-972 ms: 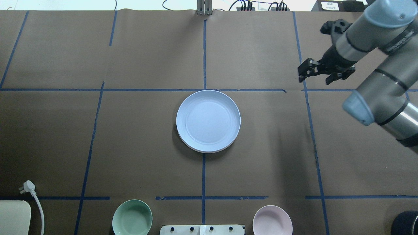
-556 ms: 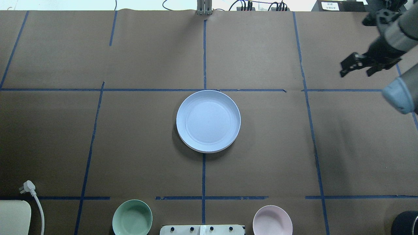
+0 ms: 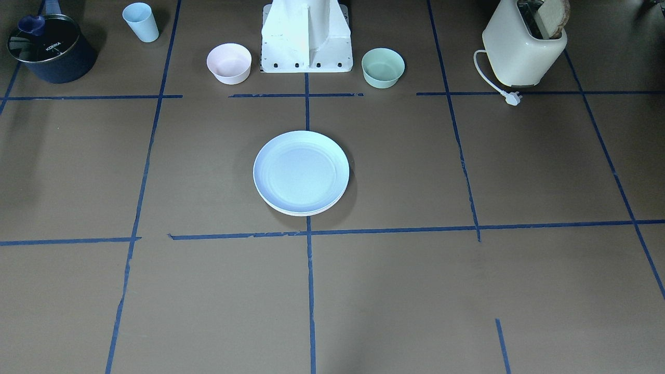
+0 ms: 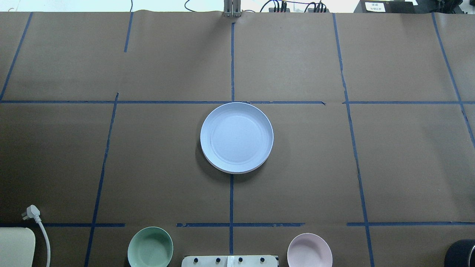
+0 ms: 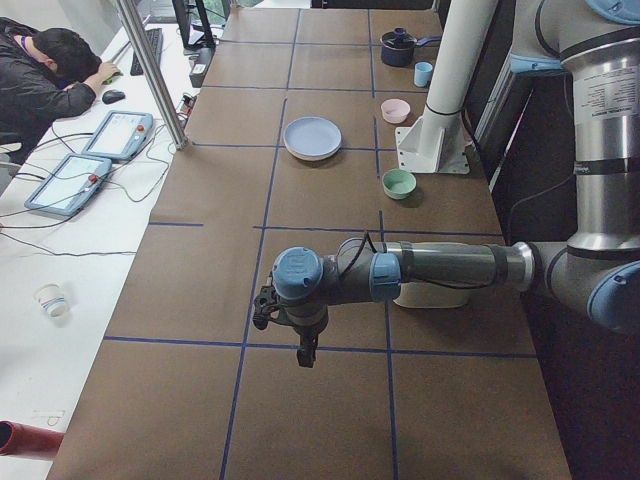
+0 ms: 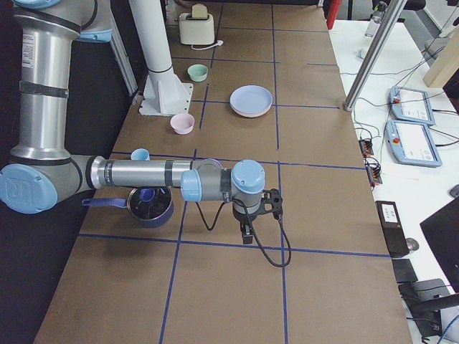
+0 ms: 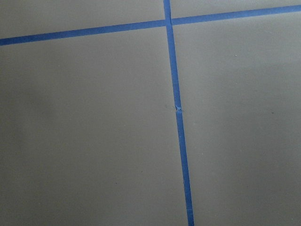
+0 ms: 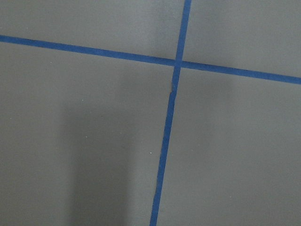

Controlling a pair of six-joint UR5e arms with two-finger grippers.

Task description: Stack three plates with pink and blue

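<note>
The light blue plate [image 4: 236,137] lies on top of a stack at the table's middle, also in the front view [image 3: 301,171]. A cream-white rim [image 3: 302,213] shows just under it. The pale pink plate is hidden. The stack is small in the side views [image 5: 312,137] [image 6: 251,99]. My left gripper [image 5: 304,356] hangs over bare table far from the stack, seen only in the exterior left view. My right gripper [image 6: 247,235] hangs likewise at the other end. I cannot tell whether either is open or shut. Both wrist views show only brown paper and blue tape.
A small pink bowl [image 4: 309,250] and a mint-green bowl [image 4: 150,246] flank the robot base [image 3: 306,36]. A toaster [image 3: 524,47] with its plug [image 4: 32,212], a dark pot [image 3: 49,49] and a blue cup [image 3: 141,22] stand along the robot's side.
My right arm has drawn back to the right and left the overhead view. The plate stack has not moved.
</note>
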